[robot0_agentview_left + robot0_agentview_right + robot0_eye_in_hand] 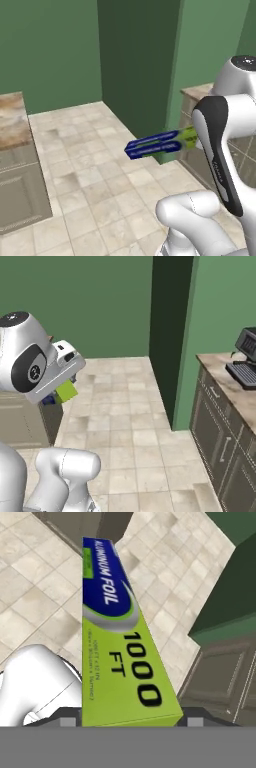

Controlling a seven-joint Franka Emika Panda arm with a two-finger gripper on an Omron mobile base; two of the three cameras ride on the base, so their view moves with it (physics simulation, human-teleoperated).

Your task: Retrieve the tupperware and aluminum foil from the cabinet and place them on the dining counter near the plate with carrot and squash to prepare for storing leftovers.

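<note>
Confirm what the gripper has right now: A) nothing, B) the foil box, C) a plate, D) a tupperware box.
B: in the hand view the foil box, blue and green and marked ALUMINUM FOIL, sits between the fingers of the gripper, and the left base view shows it held out above the floor.

Premises: domestic kitchen, rendered. Evidence: beige stone-tile floor [90, 175] throughout; green painted walls [50, 50]; tall dark green wall section projecting into room. Base cabinets [220, 451] with dark panelled doors and bar handles along right side, topped by mottled stone table surface [235, 388]. Small dark appliance [246, 358] standing on that surface. Second run of panelled cabinet fronts [20, 190] with stone top at left.
</note>
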